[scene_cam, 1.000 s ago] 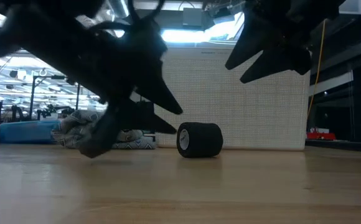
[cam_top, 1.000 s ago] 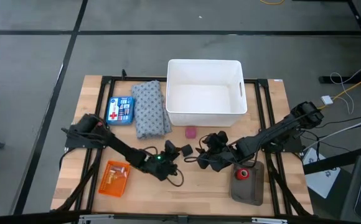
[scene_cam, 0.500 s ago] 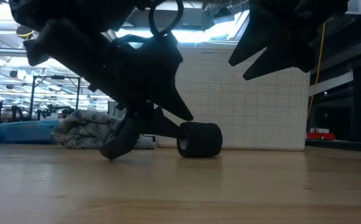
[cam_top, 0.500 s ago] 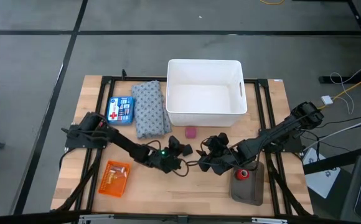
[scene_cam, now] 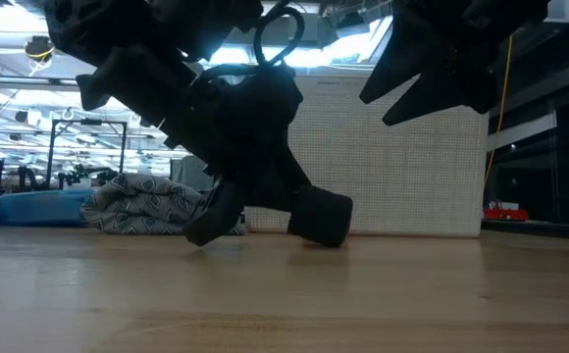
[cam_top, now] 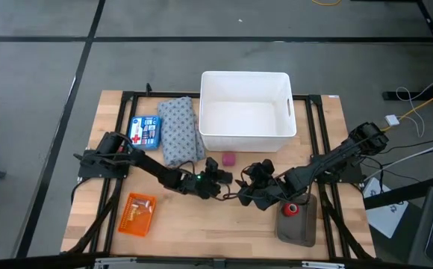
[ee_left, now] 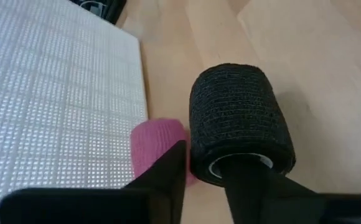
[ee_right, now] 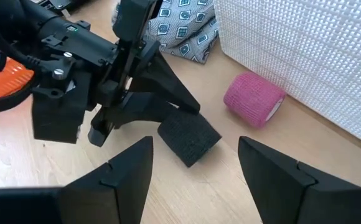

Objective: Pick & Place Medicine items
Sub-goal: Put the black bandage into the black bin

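Observation:
A black bandage roll point(cam_top: 224, 180) lies on the wooden table just in front of the white bin point(cam_top: 246, 112). It also shows in the low view point(scene_cam: 321, 218), where it sits tilted. My left gripper point(cam_top: 216, 180) is shut on it. My right gripper point(cam_top: 249, 191) hangs open and empty above the table just right of the roll, and it also shows in its own wrist view point(ee_right: 196, 180). The flat blue box with a red cross point(cam_top: 144, 132) lies flat at the far left. No amber vial or silvery-grey piece shows. My left gripper holds the black roll by the wall at its open end point(ee_left: 200, 163). One finger point(ee_left: 255, 186) reaches into the hollow core and the other point(ee_left: 165, 177) lies outside. The fingers come slanting down from the table's left. The roll is tilted, its lower edge point(scene_cam: 330, 240) at the table.
A pink roll point(cam_top: 229, 158) lies against the bin's front wall, just beyond the black roll. The grey patterned cloth point(cam_top: 181, 131) lies beside the blue box. An orange basket point(cam_top: 136, 213) sits near the front left. A grey tray with a red roll on it sits at the front right.
My left gripper has gone toward the table's right and far edge, low over the table, to the black roll and has taken hold of it. The roll, which stood level on the table, is now tipped.

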